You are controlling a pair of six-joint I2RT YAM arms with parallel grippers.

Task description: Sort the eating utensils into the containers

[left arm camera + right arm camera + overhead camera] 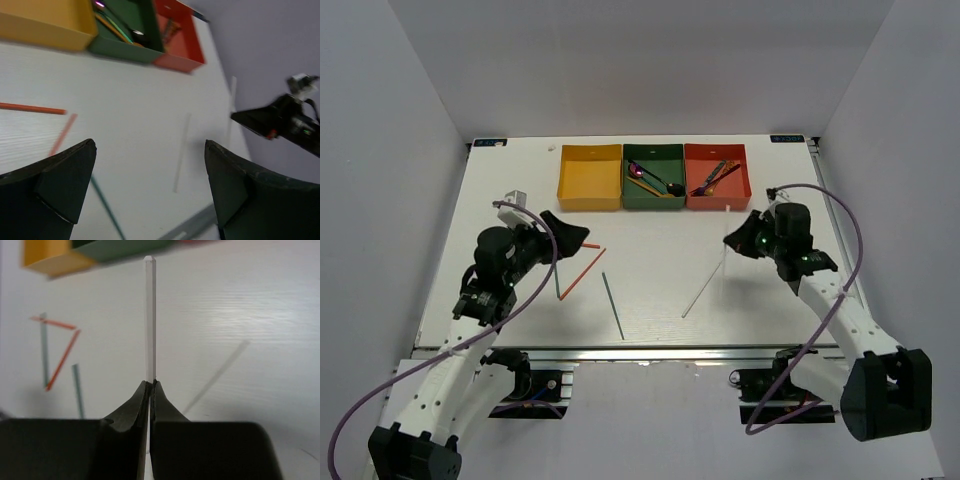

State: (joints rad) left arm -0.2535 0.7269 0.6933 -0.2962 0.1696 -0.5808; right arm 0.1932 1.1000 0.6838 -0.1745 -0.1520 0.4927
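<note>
My right gripper (731, 240) (151, 383) is shut on a silver chopstick (149, 315) and holds it above the table, its free end (728, 209) pointing toward the red-orange tray (716, 201). A second silver chopstick (702, 286) lies on the table below it. My left gripper (570, 235) (150, 165) is open and empty above two orange-red chopsticks (582, 272) and two grey-green ones (613, 306). The dark green tray (653, 202) and the red-orange tray hold several utensils. The yellow-orange tray (590, 203) looks empty.
The three trays stand side by side along the table's back edge. The metal rail (640, 352) runs along the near edge. White walls close in the left, right and back sides.
</note>
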